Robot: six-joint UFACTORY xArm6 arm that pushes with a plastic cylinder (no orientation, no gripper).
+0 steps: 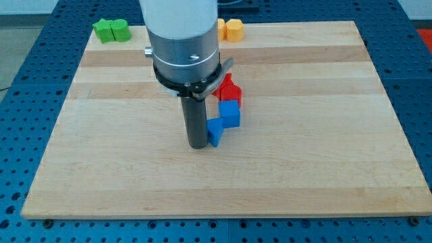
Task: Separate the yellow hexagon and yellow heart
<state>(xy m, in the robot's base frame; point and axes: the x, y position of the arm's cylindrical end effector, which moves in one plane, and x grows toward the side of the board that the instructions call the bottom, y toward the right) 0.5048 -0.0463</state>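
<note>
We have no pincer, only my tip point(198, 146), resting beside the small blue block point(214, 131) at mid bench point(324, 155). The yellow blocks point(233, 30) touch at the view's top, partly hidden; we judge the approach not yet made, so the next move is to travel up between them.

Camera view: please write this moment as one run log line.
my tip: touching blue block | yellow blocks: view's top, together, partly hidden | separation: not yet done

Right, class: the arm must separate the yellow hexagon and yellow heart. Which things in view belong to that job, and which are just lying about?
Belongs to the job:
- yellow blocks, at the view's top, partly hidden by the arm; shapes unclear
- my tip, far from them, beside the blue blocks

Lying about:
- green blocks
- red blocks
- blue cube
- smaller blue block
</note>
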